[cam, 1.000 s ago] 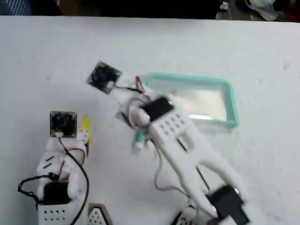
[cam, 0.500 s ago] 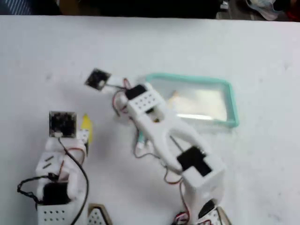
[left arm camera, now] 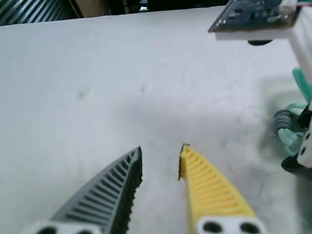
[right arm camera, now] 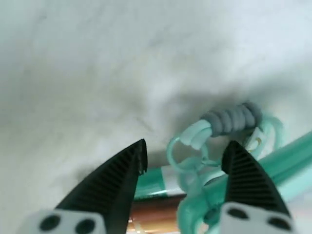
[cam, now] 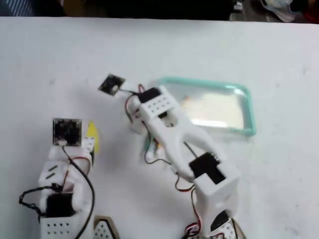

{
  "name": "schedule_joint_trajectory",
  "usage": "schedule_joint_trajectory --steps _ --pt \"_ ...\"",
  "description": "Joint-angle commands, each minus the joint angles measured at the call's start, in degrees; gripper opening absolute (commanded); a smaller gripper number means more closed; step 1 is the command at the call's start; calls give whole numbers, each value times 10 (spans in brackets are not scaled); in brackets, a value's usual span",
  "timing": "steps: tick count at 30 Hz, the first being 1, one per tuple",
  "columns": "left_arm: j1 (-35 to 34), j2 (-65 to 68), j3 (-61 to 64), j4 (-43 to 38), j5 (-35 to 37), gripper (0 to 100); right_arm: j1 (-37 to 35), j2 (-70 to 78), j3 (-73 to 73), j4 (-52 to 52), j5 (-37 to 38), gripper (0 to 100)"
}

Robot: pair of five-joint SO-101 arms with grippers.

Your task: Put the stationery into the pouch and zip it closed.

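A clear pouch (cam: 219, 107) with a teal rim lies flat at mid-table, with pale stationery showing faintly inside. Its teal cord pull with a grey bead (right arm camera: 229, 119) hangs off the left end; the same pull (left arm camera: 285, 126) also shows in the left wrist view. My right gripper (right arm camera: 186, 148) is open, its black fingers straddling that cord just above the table. The right arm (cam: 169, 129) covers the pouch's left corner and a teal pen (cam: 148, 144). At lower left my left gripper (left arm camera: 161, 151) is open over bare table, one finger grey, one yellow (cam: 92, 134).
The white table (cam: 60, 59) stretches wide to the left and behind the pouch. The right arm's camera board (cam: 112, 84) sticks out left of the pouch. The left arm's base (cam: 57, 209) sits at the front edge.
The right arm swung its wrist up and in toward the pouch's left end, then edged slightly right. The left arm has stayed still.
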Motion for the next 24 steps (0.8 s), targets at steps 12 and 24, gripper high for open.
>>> schedule_joint_trajectory --steps 12,24 --pt "-3 -10 -5 -18 4 150 22 51 -22 -4 2 170" --pt "-3 -10 -4 -18 4 150 26 -50 -23 -13 -2 39"
